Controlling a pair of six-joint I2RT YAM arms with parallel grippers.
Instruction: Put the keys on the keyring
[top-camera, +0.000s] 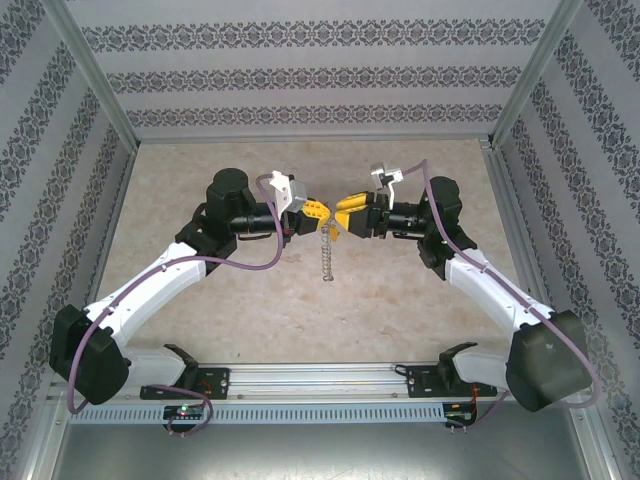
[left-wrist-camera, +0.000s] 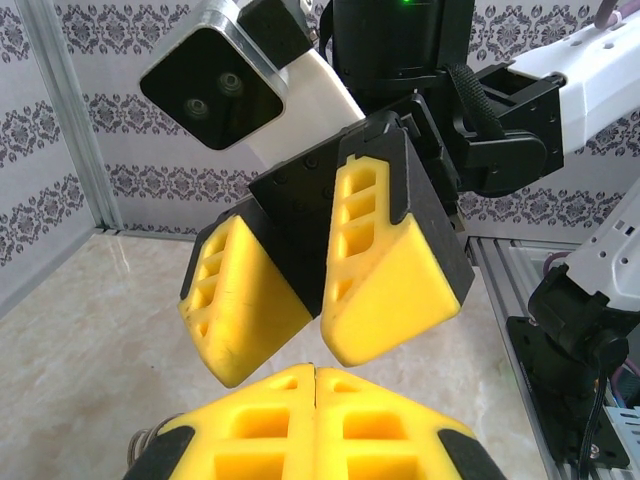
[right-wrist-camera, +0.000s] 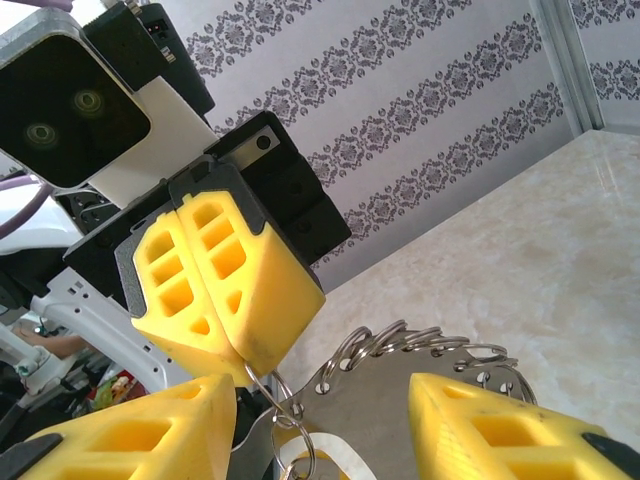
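**Left arm.** In the top view the left arm reaches from the near-left corner toward the middle of the table (top-camera: 400, 310). The left gripper (top-camera: 318, 213) points to the right. Its yellow fingers (right-wrist-camera: 215, 285) are pressed together with no gap, and the right wrist view shows a thin wire loop of the keyring (right-wrist-camera: 258, 378) pinched at their tips. The left wrist view shows the same closed pair (left-wrist-camera: 315, 385) at the bottom edge.

**Keyring.** The keyring (top-camera: 327, 255) hangs between the two grippers above the middle of the table. In the top view its silvery metal rings trail straight down from the left gripper's tips as a narrow strand. In the right wrist view small metal rings line the curved edge of a grey plate between that camera's own fingers. Whether the strand's lower end touches the table cannot be told.

**Right arm.** The right gripper (top-camera: 343, 211) faces the left gripper, tip to tip and just beside it. Its jaws stand apart: one finger (right-wrist-camera: 150, 430) sits left of the ringed plate and the other overlaps its right part in view, neither pressing on it. The left wrist view confirms the gap between its fingers (left-wrist-camera: 395, 270).
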